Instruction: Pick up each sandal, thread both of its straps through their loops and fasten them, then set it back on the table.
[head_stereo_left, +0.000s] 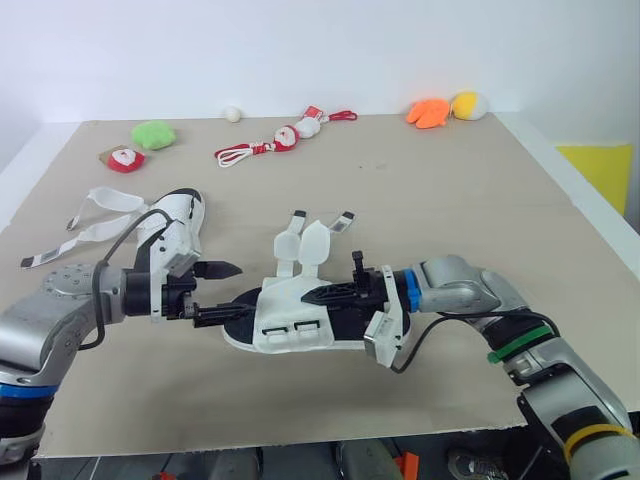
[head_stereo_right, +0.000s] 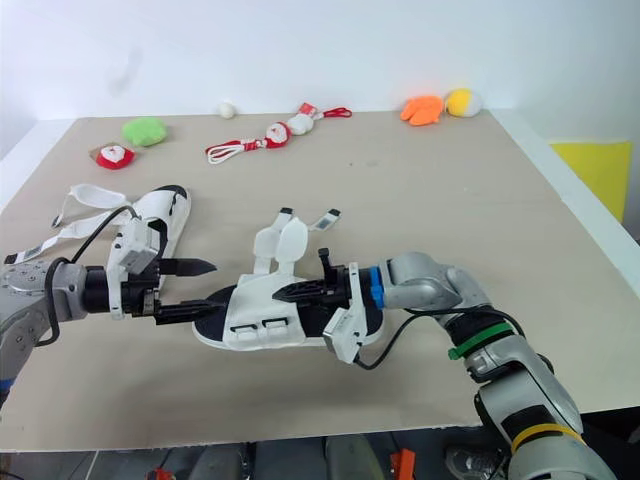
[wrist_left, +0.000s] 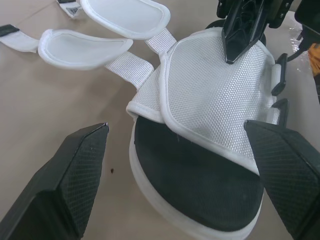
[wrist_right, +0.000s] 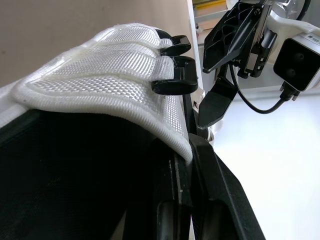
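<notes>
Nothing had been fastened yet: the near sandal (head_stereo_left: 290, 325), at the middle of the table (head_stereo_left: 420, 190), had both straps (head_stereo_left: 300, 245) splayed outward, unthreaded, and the second sandal (head_stereo_left: 175, 225) lay at the left with its straps loose too. The right end effector (head_stereo_left: 335, 293) was clamped on the near sandal's mesh upper; the left end effector (head_stereo_left: 236, 290) was spread wide around the sandal's end, holding nothing.

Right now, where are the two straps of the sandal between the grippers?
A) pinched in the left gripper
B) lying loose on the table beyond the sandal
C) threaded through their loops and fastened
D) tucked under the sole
B: both straps of the sandal lie spread loose on the table, the loops hold nothing, and the left gripper is open and empty.
</notes>
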